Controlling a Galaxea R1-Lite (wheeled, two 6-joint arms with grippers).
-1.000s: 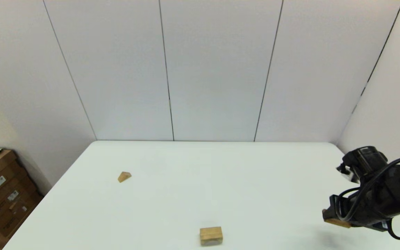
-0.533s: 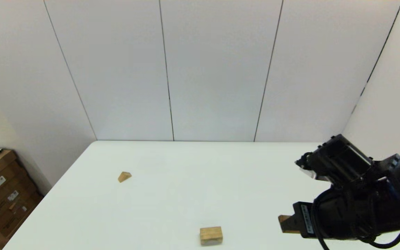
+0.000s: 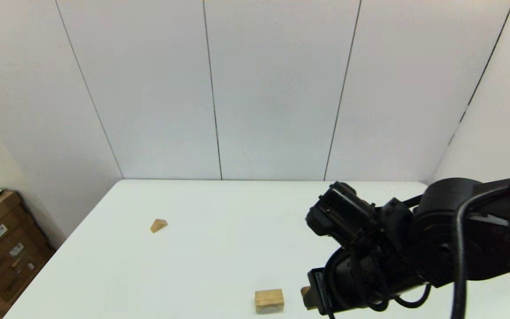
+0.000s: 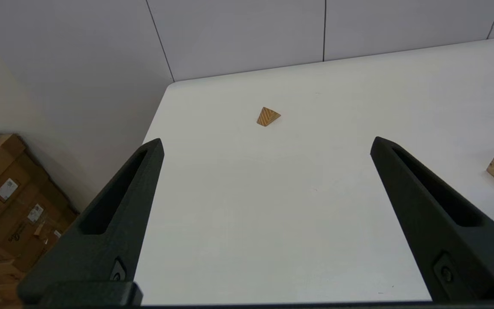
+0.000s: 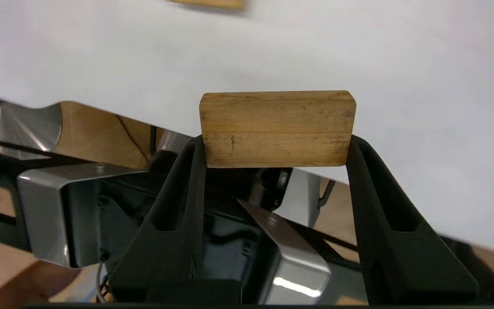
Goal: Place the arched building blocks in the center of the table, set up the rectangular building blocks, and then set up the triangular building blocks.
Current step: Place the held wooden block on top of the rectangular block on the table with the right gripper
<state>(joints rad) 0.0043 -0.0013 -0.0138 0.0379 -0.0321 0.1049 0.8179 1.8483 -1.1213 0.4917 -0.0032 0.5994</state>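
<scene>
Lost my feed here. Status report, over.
Right claw shut on rectangular block, carried just right of arched block. Left claw open, idle over table. Triangular block untouched, far left. Nothing in the way.

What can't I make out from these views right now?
- Rectangular block: head view, right gripper body hides all but one end.
- Arched block: its notch shows only faintly in head view; left wrist view's edge cuts it off.
- Left gripper: outside the head view.
- Triangular block: too small there for detail.
</scene>
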